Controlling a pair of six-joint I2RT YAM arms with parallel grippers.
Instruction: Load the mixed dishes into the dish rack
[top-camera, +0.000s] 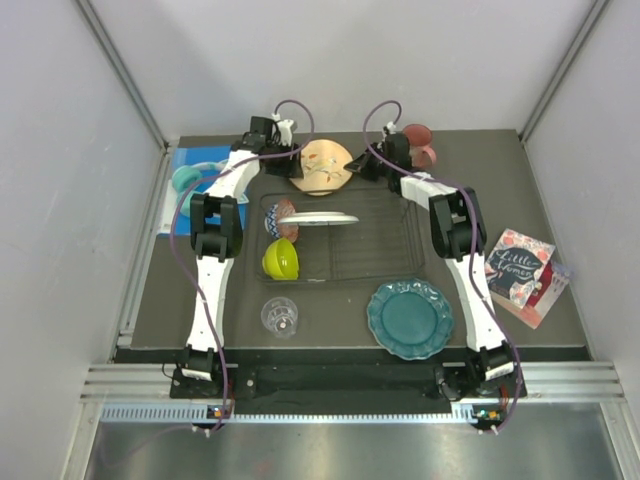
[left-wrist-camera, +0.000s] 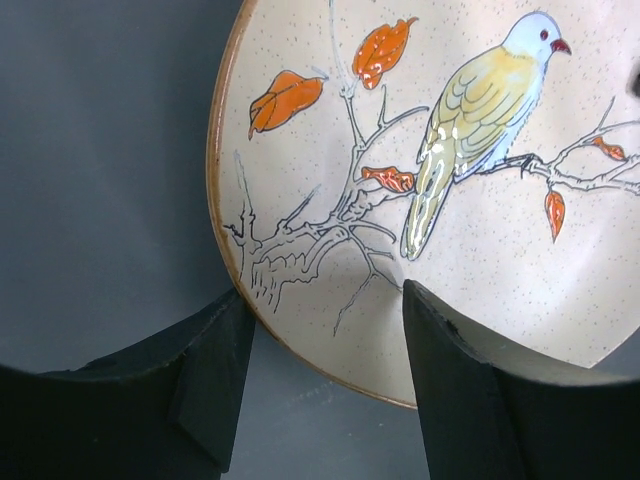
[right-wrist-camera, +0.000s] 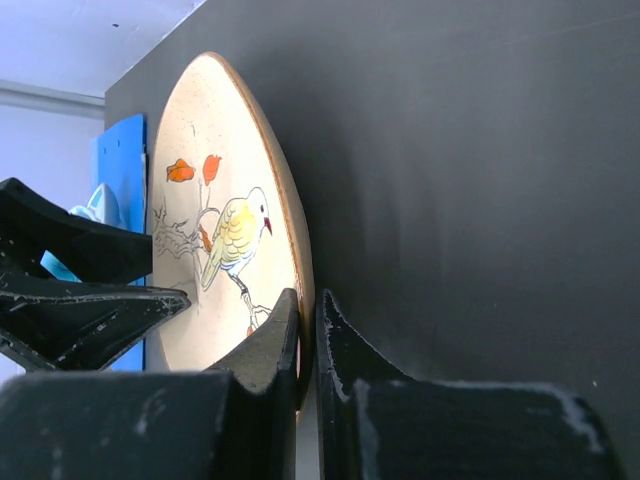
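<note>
The cream plate (top-camera: 328, 165) is on the table (top-camera: 330, 330) just behind the far side of the rack (top-camera: 385, 245), between the two grippers. The right gripper (right-wrist-camera: 305, 300) is closed on its right rim, with one finger over the painted face and the other under the plate. The plate lies flat. The left gripper (left-wrist-camera: 325, 300) is at the opposite rim with its jaws apart, and the brown edge of the plate shows in the gap between them. It does not pinch the plate.

In the rack, a white plate (top-camera: 322, 219) stands on its edge across the far part. A red bowl (top-camera: 281, 220) is at its left end and a green bowl (top-camera: 281, 259) is in the left near corner. The right part of the rack holds nothing.

The mug (top-camera: 420, 145) stands just behind the right wrist. The headphones (top-camera: 185, 180) lie left of the left arm. Near the arm bases, the glass (top-camera: 280, 317) and the teal plate (top-camera: 410, 318) are in front of the rack. A card (top-camera: 520, 272) lies at the right edge.
</note>
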